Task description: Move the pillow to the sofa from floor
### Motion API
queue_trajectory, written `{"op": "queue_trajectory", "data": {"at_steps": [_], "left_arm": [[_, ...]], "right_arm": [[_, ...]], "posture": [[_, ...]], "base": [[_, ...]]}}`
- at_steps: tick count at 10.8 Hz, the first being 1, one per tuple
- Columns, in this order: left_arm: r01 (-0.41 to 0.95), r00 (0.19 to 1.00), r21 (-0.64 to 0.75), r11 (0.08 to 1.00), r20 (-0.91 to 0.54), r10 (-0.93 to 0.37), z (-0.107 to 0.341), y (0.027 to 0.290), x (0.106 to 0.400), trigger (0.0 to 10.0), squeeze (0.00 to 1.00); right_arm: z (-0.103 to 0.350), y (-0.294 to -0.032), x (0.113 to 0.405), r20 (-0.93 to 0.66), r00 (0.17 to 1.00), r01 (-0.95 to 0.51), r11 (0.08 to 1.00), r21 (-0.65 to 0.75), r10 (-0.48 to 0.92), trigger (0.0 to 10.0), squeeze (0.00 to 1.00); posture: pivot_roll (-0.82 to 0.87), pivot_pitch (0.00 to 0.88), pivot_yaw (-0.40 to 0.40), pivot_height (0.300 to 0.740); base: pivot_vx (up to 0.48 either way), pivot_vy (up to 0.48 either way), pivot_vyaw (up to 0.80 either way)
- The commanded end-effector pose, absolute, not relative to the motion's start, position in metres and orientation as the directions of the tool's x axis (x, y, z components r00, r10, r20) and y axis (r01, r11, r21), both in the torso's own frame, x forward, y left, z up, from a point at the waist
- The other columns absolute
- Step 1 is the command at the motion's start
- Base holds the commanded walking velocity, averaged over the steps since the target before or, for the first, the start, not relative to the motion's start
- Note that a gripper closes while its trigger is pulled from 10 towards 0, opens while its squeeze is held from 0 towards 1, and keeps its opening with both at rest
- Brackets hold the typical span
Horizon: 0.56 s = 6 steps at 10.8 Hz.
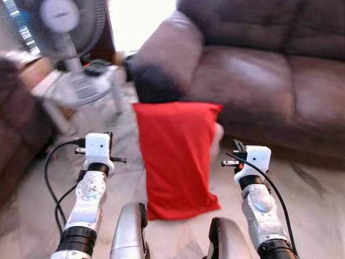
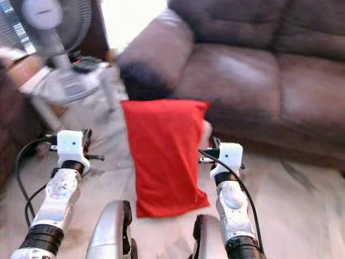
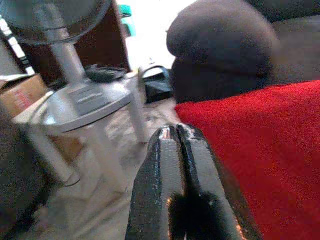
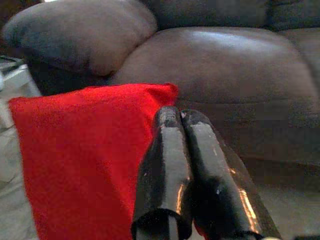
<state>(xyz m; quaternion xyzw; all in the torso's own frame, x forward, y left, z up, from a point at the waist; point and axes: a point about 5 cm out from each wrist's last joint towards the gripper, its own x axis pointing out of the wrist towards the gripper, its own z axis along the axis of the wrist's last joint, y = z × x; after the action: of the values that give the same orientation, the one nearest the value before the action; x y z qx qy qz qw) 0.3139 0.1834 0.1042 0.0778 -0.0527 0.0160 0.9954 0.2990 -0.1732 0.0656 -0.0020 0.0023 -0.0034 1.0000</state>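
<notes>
The left gripper has its two black fingers pressed flat together, gripping nothing; it hovers just beside the red pillow's left edge, at about nine o'clock from it. The right gripper is likewise closed tight and empty, sitting at the pillow's three o'clock edge; whether it touches the fabric cannot be told. The pillow lies on the pale marbled floor between the two silver arms, its far end toward twelve o'clock near the base of the brown sofa. The sofa's padded armrest bulges just beyond the pillow's far left corner. At ten o'clock from the pillow stands a small white table with a dark remote-like thing on it, and a standing fan rises from the tabletop. A cardboard box sits beyond the table. The head views are blurred.
</notes>
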Motion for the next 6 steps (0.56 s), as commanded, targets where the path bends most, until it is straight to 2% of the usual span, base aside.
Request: {"op": "queue_trajectory", "data": {"at_steps": [1,2,6], "left_arm": [[-0.035,0.994,0.144,0.989,0.107,0.02,0.1059,0.1832,0.3149,10.0,0.0],[-0.036,0.994,0.143,0.989,0.108,0.021,0.1065,0.1833,0.3152,10.0,0.0],[-0.045,0.994,0.145,0.988,0.107,0.029,0.1083,0.1842,0.3178,10.0,0.0]], "right_arm": [[0.0663,-0.1743,0.2991,-0.003,1.0,0.007,1.0,-0.02,-0.007,10.0,0.0],[0.0672,-0.174,0.3001,-0.001,1.0,0.008,1.0,-0.015,-0.008,10.0,0.0],[0.0708,-0.1755,0.3019,0.015,1.0,0.015,1.0,-0.011,-0.015,10.0,0.0]], "posture": [[0.07,0.117,-0.003,0.577],[0.07,0.119,-0.004,0.577],[0.06,0.133,-0.004,0.577]], "base": [[0.0,0.0,0.0],[0.0,0.0,0.0],[0.271,0.0,0.0]]}}
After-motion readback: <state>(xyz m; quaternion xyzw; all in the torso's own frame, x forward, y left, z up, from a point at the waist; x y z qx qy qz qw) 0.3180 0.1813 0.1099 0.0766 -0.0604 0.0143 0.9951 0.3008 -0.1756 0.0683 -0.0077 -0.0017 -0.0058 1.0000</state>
